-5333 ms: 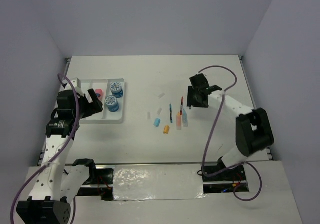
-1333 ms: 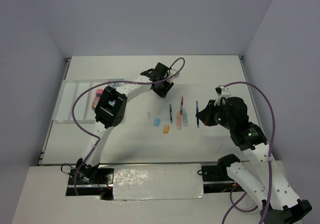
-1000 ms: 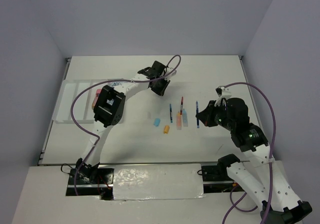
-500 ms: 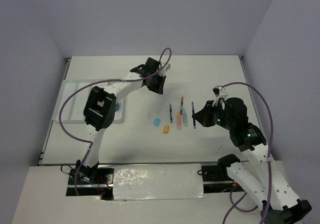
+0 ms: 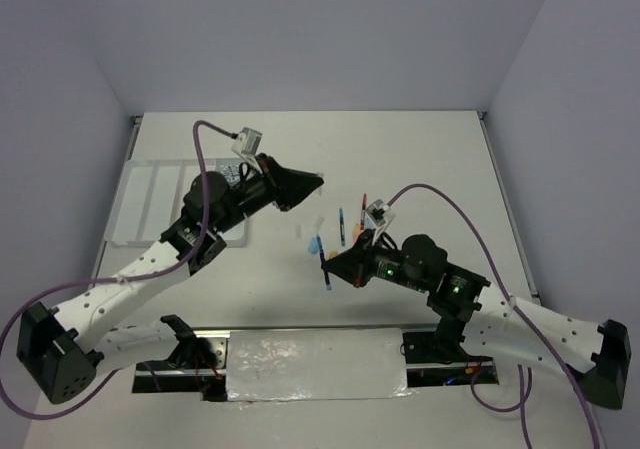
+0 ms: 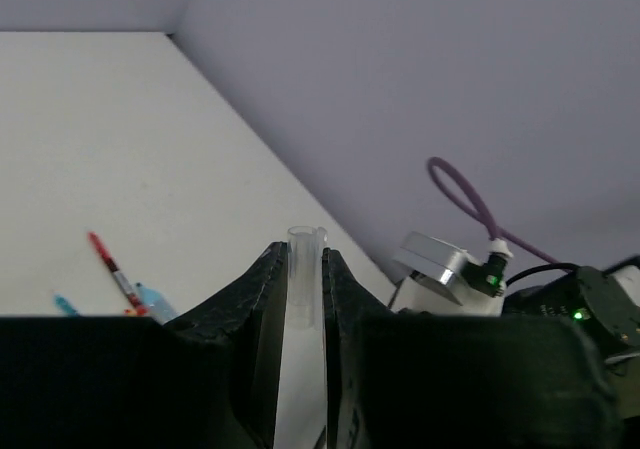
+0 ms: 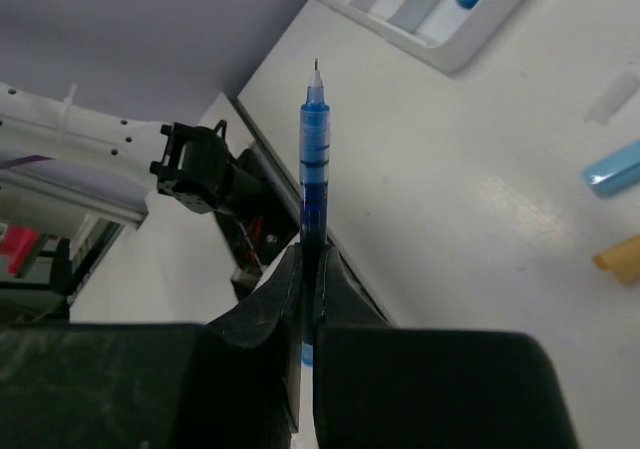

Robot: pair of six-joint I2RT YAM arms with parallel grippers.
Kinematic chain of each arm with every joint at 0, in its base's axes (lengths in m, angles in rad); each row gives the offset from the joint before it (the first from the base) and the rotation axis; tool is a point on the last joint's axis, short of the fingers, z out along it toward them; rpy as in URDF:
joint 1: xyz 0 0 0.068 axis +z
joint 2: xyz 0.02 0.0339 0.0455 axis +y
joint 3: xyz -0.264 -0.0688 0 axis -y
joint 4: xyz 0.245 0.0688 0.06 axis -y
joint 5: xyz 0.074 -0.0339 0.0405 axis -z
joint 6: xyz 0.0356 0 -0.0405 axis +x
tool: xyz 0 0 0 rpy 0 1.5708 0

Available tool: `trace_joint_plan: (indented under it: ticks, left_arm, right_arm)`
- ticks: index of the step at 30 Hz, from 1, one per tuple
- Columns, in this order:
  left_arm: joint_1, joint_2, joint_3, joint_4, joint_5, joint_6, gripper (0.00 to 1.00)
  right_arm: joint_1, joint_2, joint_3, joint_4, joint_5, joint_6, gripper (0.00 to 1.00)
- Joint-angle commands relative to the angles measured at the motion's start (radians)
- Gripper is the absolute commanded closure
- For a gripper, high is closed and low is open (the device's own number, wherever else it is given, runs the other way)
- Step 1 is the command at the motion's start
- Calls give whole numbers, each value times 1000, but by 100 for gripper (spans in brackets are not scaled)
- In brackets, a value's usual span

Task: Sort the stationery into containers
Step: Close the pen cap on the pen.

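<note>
Above the table [image 5: 420, 159], the left jaws pinch a clear tube [image 6: 303, 299] and the right jaws clench a blue pen [image 7: 314, 159], neither yet over the white tray [image 5: 150, 194]. The pen sticks far out; a jolt could swing it loose.

The white bench [image 5: 430, 149] carries the flat white tray [image 5: 140, 194] near its left edge. Right of the tray and apart from it lies a short clear piece [image 7: 610, 100], then a light-blue piece [image 5: 314, 244] and an orange piece [image 7: 620, 253]. Farther from the tray, a thin blue pen [image 5: 341, 221] and a red pen [image 5: 363, 203] lie side by side.
</note>
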Motion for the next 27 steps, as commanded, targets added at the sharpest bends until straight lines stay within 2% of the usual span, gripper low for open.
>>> trace_joint_plan:
  ticks: [1,6,12,27]
  left_arm:
    - [-37,-97,-138,281,-65,-140,100]
    - [-91,-265,-261,326,-109,-141,100]
    - [-109,-366,-300,303,-109,-96,100]
    - [-111,-383,-318,283,-114,-99,100]
  right_arm:
    - [135,44,5,231,273,78,100]
    - [246,110,55,258,372,49,100]
    - [295,157,108,261,412,27,100]
    - [333,214,205,255,402,-43,100]
